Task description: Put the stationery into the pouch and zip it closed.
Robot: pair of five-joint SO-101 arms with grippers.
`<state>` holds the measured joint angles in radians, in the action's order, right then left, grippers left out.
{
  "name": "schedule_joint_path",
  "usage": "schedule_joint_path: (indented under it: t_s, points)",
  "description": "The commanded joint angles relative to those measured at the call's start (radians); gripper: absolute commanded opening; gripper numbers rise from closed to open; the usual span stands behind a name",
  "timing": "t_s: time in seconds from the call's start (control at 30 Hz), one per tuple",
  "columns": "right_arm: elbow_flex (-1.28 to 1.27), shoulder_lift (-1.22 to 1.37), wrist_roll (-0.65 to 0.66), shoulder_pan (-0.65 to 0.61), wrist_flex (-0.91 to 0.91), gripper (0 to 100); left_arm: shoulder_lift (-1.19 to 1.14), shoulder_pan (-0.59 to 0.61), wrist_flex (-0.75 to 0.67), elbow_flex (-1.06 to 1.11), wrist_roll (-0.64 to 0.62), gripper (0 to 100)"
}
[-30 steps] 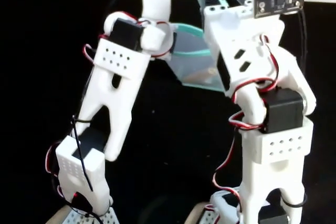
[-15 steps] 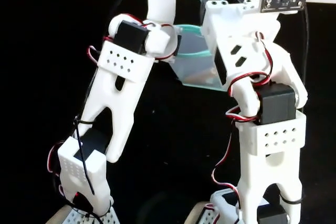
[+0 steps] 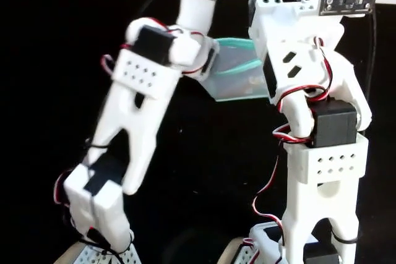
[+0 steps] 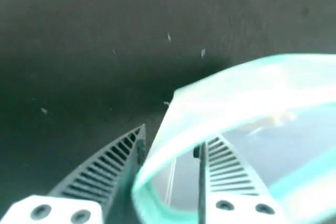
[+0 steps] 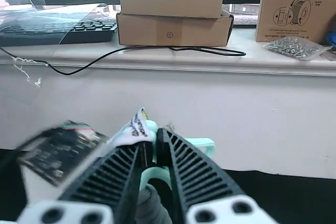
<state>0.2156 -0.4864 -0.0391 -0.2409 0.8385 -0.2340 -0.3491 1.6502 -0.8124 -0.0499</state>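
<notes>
Above the tabletop [image 3: 204,146], the pouch [image 3: 238,78] sits about where it was a second ago, stretched between both arms. Left claw [image 4: 176,145] is open around its teal rim; right claw [image 5: 153,139] pinches the labelled tab [image 5: 135,128]. Zipping isn't underway.

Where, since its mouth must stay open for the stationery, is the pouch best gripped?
Grip the pouch by its teal rim, coming from the mouth side, one finger inside the wall and one outside, as the left gripper is placed; the clear walls look thin and floppy.
</notes>
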Motion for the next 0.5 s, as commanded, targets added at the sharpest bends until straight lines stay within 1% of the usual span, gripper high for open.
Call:
schedule_joint_path:
  t_s: [0.0,0.17,0.4,0.47]
  points:
    - [0.008,-0.039,0.011,0.005,-0.036,0.6,0.142,0.053,-0.002,-0.071,0.006,18]
    - [0.007,-0.039,0.011,0.005,-0.035,0.6,0.246,0.107,0.018,-0.130,0.008,18]
    - [0.002,-0.039,0.011,0.005,-0.035,0.6,0.294,0.108,0.106,-0.125,0.006,18]
    - [0.001,-0.039,0.011,0.005,-0.035,0.6,0.298,0.108,0.107,-0.079,0.006,18]
